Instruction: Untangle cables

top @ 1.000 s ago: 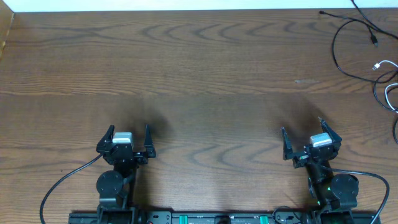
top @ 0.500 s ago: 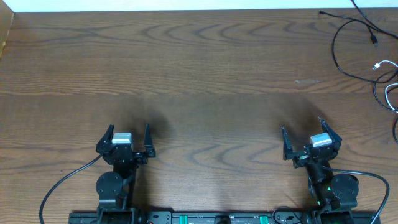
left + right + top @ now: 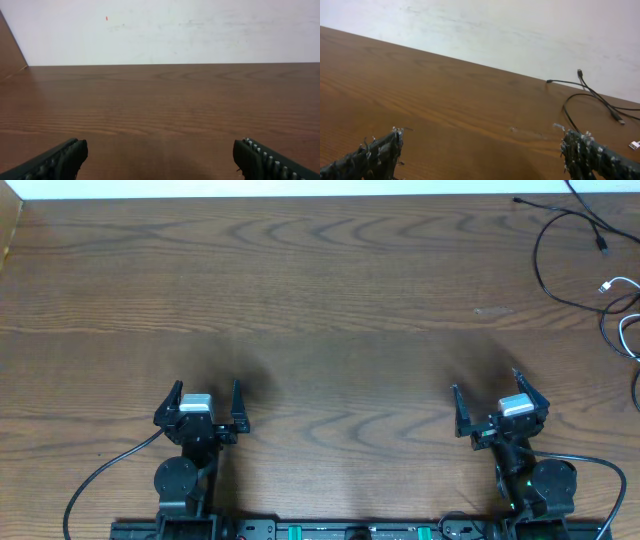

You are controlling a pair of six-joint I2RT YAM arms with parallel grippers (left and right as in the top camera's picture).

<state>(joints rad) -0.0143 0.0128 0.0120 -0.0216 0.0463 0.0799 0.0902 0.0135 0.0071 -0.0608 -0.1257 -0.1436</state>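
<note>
Cables are what I must sort, and both lie at the far right corner of the tabletop (image 3: 330, 310), well away from me: the black cable (image 3: 545, 265) loops down from the back edge, with one small plug end resting inside its curve, and the white cable (image 3: 628, 330) curls just to the right of it, partly cut off by the edge of the overhead view. Measured from my right pincer (image 3: 499, 412), which sits near the front edge, the bundle lies ahead and off to the right; my left pincer (image 3: 208, 404) is on the opposite side of the tabletop, well apart from it. So I judge my right arm the nearer one and the natural one to lead. Both pincers stand wide, gripping nothing, with only bare wood between their fingers. From my right wrist view the black cable (image 3: 590, 97) runs as thin strands from the back edge toward the right, so its long axis there slants away and rightward from my pincer; a pale plug end (image 3: 634, 145) shows at the very edge. Where black and white actually cross I cannot tell, since that part is too small or out of view. No containers are anywhere on the tabletop. My left wrist view shows only bare wood and wall.
</note>
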